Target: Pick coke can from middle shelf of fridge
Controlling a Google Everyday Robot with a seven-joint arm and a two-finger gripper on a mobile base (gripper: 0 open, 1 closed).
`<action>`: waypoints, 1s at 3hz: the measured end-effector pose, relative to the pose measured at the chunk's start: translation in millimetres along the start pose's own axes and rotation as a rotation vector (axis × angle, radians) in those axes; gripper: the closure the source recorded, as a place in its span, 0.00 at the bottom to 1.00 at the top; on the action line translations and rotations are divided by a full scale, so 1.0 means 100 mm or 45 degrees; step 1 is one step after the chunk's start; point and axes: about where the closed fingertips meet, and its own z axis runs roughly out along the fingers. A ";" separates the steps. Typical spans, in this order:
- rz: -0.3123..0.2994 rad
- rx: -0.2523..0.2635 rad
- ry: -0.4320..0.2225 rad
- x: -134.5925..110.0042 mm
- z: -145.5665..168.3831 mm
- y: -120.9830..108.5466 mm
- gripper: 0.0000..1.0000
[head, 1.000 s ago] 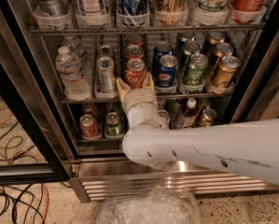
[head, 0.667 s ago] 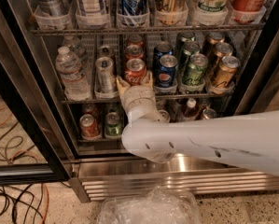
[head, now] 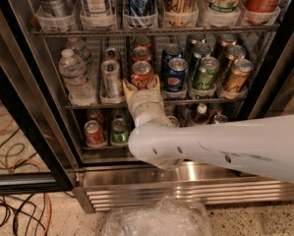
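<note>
In the fridge (head: 186, 178), water bottles (head: 73, 77) stand at the left end of the middle bench (head: 87, 105); next a silver can (head: 111, 77); then the coke can (head: 141, 73), upright at the front edge; the gripper (head: 142, 86) is spread wide, fingers (head: 128, 88) flanking the can's lower half; rightward a blue can (head: 176, 78), a green can (head: 204, 75), bronze cans (head: 237, 75).

Gripper (head: 142, 86) sat at middle shelf (head: 82, 105) front, fingers (head: 129, 89) spread. Just R of fingers: Pepsi can (head: 176, 77), then pale-green can (head: 204, 76), bronze can (head: 236, 75). Just L: silver can (head: 110, 76); water bottle (head: 73, 77) further L. Above: tall cans in clear cups (head: 139, 14). Below-L: red can (head: 93, 132) w/ dark-green can (head: 119, 131) beside. Well below, on floor (head: 264, 218): crinkled clear plastic (head: 156, 220); cables (head: 11, 181) far L.
</note>
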 end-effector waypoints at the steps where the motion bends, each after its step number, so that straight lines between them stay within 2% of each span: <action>1: 0.000 0.000 0.000 0.00 0.00 0.00 0.79; 2: 0.000 0.000 0.000 -0.03 0.00 0.00 0.99; 3: 0.002 -0.031 -0.039 -0.20 -0.10 -0.04 1.00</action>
